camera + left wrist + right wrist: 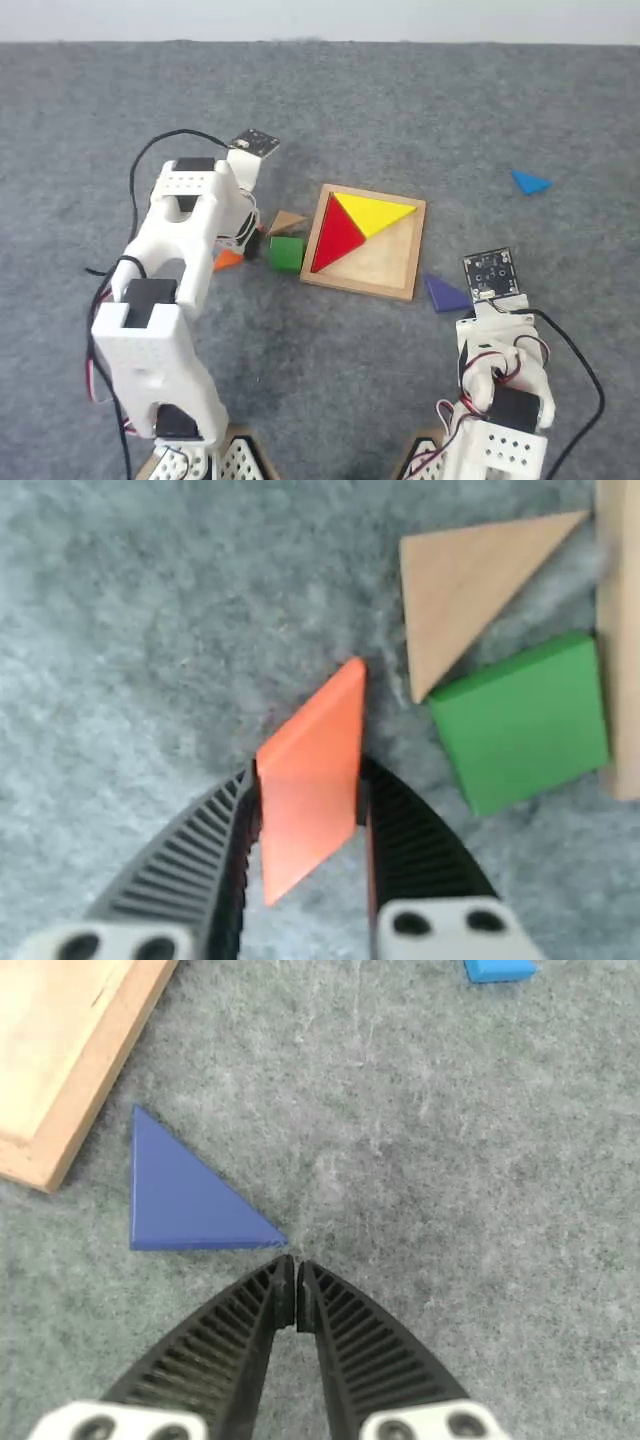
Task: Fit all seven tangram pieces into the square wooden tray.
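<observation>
The square wooden tray (pixel 405 262) lies mid-table and holds a red triangle (pixel 335 238) and a yellow triangle (pixel 372 212). My left gripper (pixel 306 815) is shut on the orange parallelogram (pixel 312 770), which pokes out by the arm (pixel 228 259) left of the tray. Beside it lie the green square (pixel 522 720) (pixel 286 252) and the tan triangle (pixel 462 575) (pixel 288 221), both against the tray's left edge. My right gripper (pixel 296 1275) is shut and empty, its tips at a corner of the dark blue triangle (pixel 180 1188) (pixel 446 293), just off the tray's near right corner.
A small light blue triangle (pixel 530 182) (pixel 497 969) lies alone at the far right. The tray's corner (pixel 70 1070) sits close to the dark blue triangle. Grey felt covers the whole table, and the left arm's body (pixel 165 300) stretches along the left side.
</observation>
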Available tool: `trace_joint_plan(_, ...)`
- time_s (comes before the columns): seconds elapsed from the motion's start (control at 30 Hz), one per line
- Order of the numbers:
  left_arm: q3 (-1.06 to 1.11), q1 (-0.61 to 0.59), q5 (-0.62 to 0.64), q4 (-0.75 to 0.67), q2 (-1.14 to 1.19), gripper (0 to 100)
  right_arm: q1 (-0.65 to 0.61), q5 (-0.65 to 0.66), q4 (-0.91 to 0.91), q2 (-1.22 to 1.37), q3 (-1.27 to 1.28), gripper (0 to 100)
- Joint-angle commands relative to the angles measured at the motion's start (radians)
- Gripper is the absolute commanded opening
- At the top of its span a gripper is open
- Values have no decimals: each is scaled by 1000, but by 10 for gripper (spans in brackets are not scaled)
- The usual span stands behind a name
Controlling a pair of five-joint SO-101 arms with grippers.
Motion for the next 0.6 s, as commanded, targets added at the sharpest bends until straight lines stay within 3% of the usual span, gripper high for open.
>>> trace_joint_plan(0.0,-4,-3,-20,18,14,14,-7,12,5,-15,17,8)
trace_joint_plan(0.17,-2,-2,-14,15,-23,13,-7,12,5,-15,17,8)
trace_joint_plan(0.57,200,-5,-18,25,-456,14,-7,12,5,-15,17,8)
